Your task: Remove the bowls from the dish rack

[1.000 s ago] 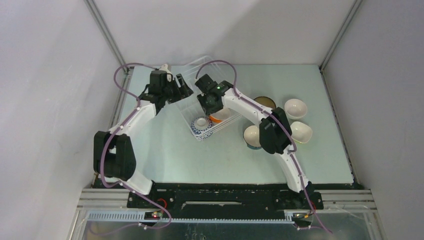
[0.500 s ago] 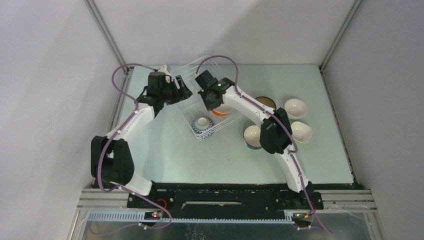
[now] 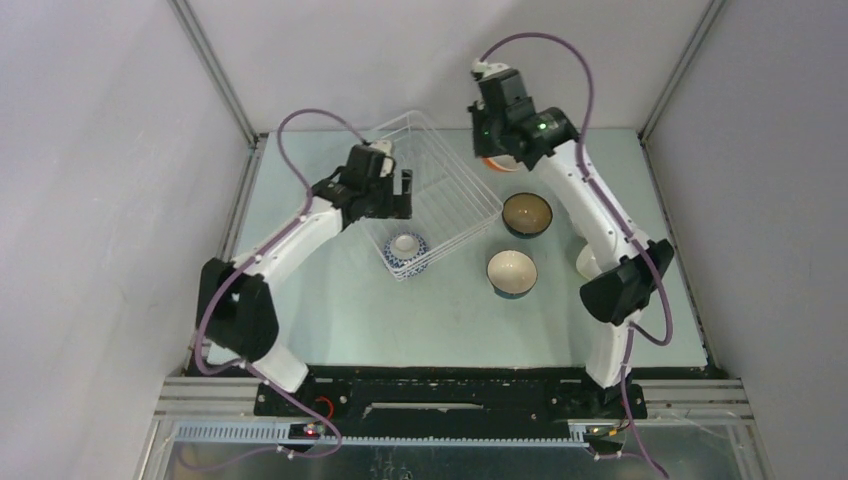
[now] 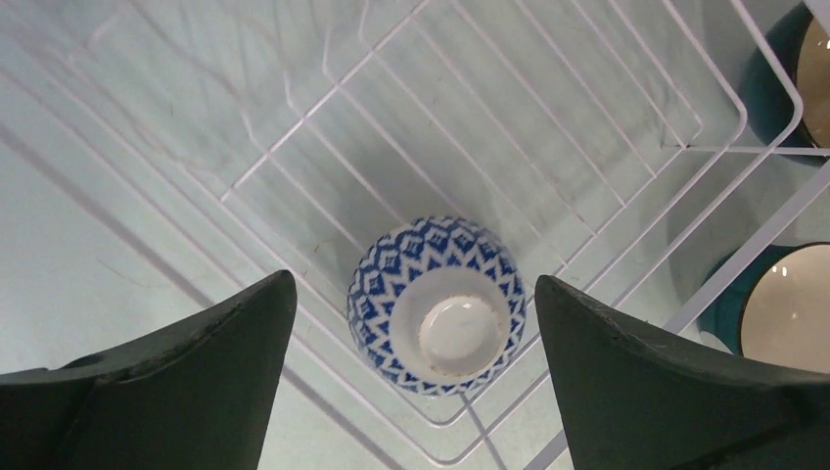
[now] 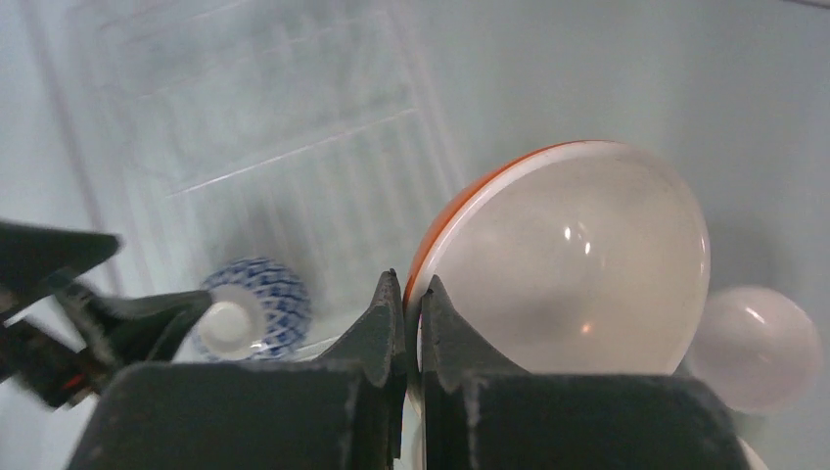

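Rack (image 3: 452, 178) sits on the table (image 3: 340, 300). Left gripper (image 4: 411, 392) hangs over its left side, fingers wide apart, nothing in them. Right gripper (image 5: 412, 294), raised by the rack's far right, is pinched tight on the orange bowl (image 5: 577, 255) at its rim. Blue bowl (image 4: 437, 305) lies upside down in the rack's near corner. Brown-lined bowl (image 3: 527, 213) and cream-lined bowl (image 3: 512, 272) stand right of the rack.

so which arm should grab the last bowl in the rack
Probably left: the left hand, open, hangs near the blue-and-white bowl in the dish rack, while the right hand is shut on the orange bowl.
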